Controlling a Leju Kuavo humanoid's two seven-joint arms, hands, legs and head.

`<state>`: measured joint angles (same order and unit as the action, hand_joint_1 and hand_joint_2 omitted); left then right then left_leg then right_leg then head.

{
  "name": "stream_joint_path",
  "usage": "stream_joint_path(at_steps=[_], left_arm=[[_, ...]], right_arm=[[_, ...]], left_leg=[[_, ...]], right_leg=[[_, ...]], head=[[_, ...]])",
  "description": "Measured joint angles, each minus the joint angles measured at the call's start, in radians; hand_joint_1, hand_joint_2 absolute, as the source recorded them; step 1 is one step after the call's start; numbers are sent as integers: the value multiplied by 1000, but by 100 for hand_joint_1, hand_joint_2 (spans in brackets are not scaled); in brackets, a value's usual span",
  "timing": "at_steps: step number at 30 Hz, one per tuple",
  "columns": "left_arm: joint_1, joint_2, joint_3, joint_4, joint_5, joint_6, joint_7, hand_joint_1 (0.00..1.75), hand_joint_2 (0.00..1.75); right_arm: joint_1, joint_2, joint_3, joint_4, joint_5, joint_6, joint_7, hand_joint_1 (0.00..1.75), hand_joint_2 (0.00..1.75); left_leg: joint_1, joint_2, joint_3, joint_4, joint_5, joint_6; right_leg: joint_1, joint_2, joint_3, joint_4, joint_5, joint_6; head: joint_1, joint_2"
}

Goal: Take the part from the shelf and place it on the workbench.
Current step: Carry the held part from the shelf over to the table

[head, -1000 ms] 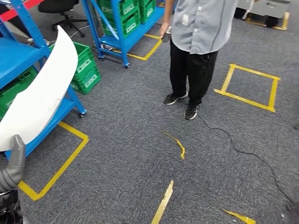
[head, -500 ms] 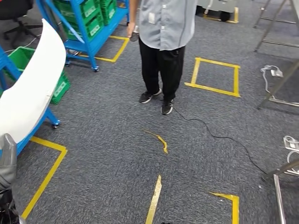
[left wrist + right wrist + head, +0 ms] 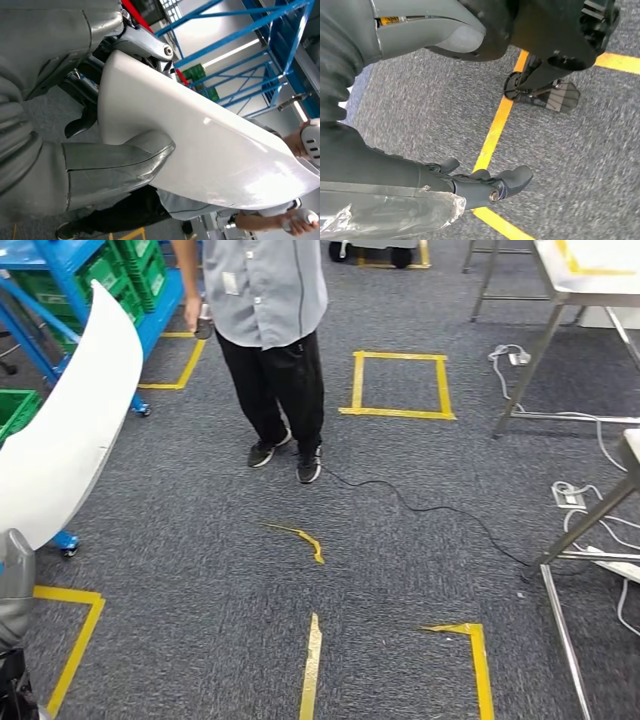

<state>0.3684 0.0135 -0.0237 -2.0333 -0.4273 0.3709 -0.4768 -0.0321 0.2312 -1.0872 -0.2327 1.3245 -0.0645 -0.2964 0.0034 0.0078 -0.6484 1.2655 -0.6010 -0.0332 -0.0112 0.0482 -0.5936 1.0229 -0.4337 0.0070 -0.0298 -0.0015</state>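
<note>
Gripping the white part (image 3: 211,150), left hand (image 3: 109,165) at 8 o'clock.
Right hand (image 3: 486,182) empty, fingers apart; counter (image 3: 581,265) at 1 o'clock.

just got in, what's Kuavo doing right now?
Its left hand holds a long curved white part, thumb pressed on the surface, already off the blue shelf. The right hand hangs over the carpet with nothing in it, fingers apart. A person in a grey shirt stands ahead on the floor. The workbench is at the far right; the part isn't on it yet.
</note>
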Motion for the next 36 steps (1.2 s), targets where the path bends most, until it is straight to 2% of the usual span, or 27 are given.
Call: stream_joint_path(at_steps=[1,2,4,6,7,8,10,12,13,14,15,16,17,19,20,21,23,24,25,27,28,29,30,31,32,34,36], left_arm=[[0,0,2,0,0,0,0,168,175],[0,0,4,0,0,1,0,168,175],[1,-1,7,-1,0,4,-1,168,175],[2,-1,9,-1,2,8,-3,168,175],[3,-1,9,-2,2,10,-4,168,175],[3,-2,9,-3,3,11,-5,168,175],[4,-2,10,-5,2,13,-8,168,175],[7,-3,11,-7,2,14,-9,168,175],[9,-3,11,-7,2,14,-10,168,175],[9,-3,12,-7,1,14,-10,168,175],[10,-3,13,-7,0,13,-10,168,175],[10,-4,13,-7,0,13,-10,168,175],[10,-4,14,-7,-1,12,-10,168,175],[10,-5,15,-7,-2,12,-10,168,175],[10,-5,16,-7,-2,12,-11,168,175],[10,-5,17,-7,-2,11,-11,168,175],[10,-5,18,-7,-2,10,-12,168,175],[9,-5,18,-8,-2,9,-12,168,175],[9,-5,19,-8,-2,9,-13,168,175],[10,-5,23,-9,0,9,-14,168,175],[11,-6,26,-9,2,9,-14,168,175],[12,-6,28,-9,4,9,-14,168,175],[12,-6,30,-9,6,9,-14,168,175],[12,-6,31,-9,6,9,-14,168,175],[12,-7,31,-9,7,9,-14,168,175],[12,-7,32,-9,7,9,-15,168,175],[11,-9,32,-9,8,9,-15,168,175]], right_arm=[[1,0,0,0,0,0,0,0,175],[1,0,0,0,0,0,0,0,175],[-1,0,0,0,0,0,0,0,175],[0,0,0,0,0,0,0,0,175],[3,0,0,0,0,1,0,0,175],[6,0,0,0,0,1,0,0,175],[10,0,0,0,0,2,1,0,175],[7,0,0,0,0,2,2,0,175],[4,0,0,0,0,2,2,0,175],[3,0,0,0,0,2,2,0,175],[4,0,0,0,0,2,3,0,175],[5,0,0,0,0,2,4,0,175],[6,0,0,0,0,2,5,0,175],[4,0,0,0,0,3,6,0,175],[2,0,0,0,0,3,6,0,175],[1,1,0,0,0,3,6,0,175],[2,1,0,0,1,3,6,0,175],[3,1,0,0,1,3,6,0,175],[3,2,-1,0,1,3,6,0,175],[1,2,-1,0,1,3,6,0,175],[0,2,-1,0,1,3,6,0,175],[0,2,-1,0,1,3,7,0,175],[1,2,-1,0,1,3,8,0,175],[2,2,-1,0,1,3,8,0,175],[3,2,-1,0,1,3,9,0,175],[1,2,-1,-1,1,3,9,0,175],[0,2,-1,-2,1,3,9,0,175]], left_leg=[[2,-4,12,-33,31,0],[5,-15,37,-93,72,0],[14,-63,90,-218,126,-2],[16,-91,108,-267,133,0],[15,-83,108,-272,133,6],[13,-72,108,-273,136,13],[11,-46,111,-278,140,28],[6,-18,112,-280,139,39],[3,-2,112,-279,138,41],[0,13,112,-279,137,43],[-2,27,113,-279,136,44],[-3,39,115,-279,135,44],[-4,51,117,-279,133,43],[-7,71,123,-277,128,37],[-10,80,125,-277,126,33],[-12,89,127,-276,125,29],[-13,106,128,-278,123,21],[-11,99,128,-272,116,15],[-9,80,119,-250,99,9],[-5,25,72,-141,36,0],[-3,10,37,-67,4,-2],[-2,3,8,-9,-15,-3],[-1,0,-8,18,-13,-4],[1,-2,-5,4,9,-5],[3,-8,16,-46,47,-6],[14,-55,76,-185,116,-10],[21,-94,105,-261,134,-9]], right_leg=[[-1,15,1,0,1,1],[-2,30,2,0,2,3],[-2,57,-2,4,3,12],[-3,80,-12,5,9,26],[-6,91,-19,2,13,34],[-8,90,-24,1,14,39],[-5,43,-48,40,-9,46],[-1,-19,-102,159,-72,48],[0,-31,-133,229,-103,49],[0,-36,-153,279,-120,49],[0,-38,-156,293,-119,48],[0,-42,-137,266,-100,46],[1,-51,-99,203,-70,44],[9,-96,-19,65,-28,36],[13,-112,4,25,-20,30],[17,-119,12,9,-20,25],[18,-95,9,6,-15,13],[16,-84,8,3,-12,8],[13,-73,8,1,-9,2],[7,-49,7,-2,-4,-5],[6,-36,5,-2,-3,-7],[6,-22,4,-2,-3,-8],[5,-8,4,-2,-2,-8],[4,7,4,-2,-1,-6],[2,22,4,-1,1,-4],[1,51,1,2,3,5],[0,75,-12,6,7,17]], head=[[0,0],[0,0],[0,0],[0,0],[1,0],[1,0],[6,0],[10,0],[10,0],[9,0],[10,0],[10,0],[10,0],[10,0],[9,0],[9,0],[8,0],[8,0],[7,0],[4,0],[3,0],[3,0],[3,0],[4,0],[4,0],[3,0],[2,0]])
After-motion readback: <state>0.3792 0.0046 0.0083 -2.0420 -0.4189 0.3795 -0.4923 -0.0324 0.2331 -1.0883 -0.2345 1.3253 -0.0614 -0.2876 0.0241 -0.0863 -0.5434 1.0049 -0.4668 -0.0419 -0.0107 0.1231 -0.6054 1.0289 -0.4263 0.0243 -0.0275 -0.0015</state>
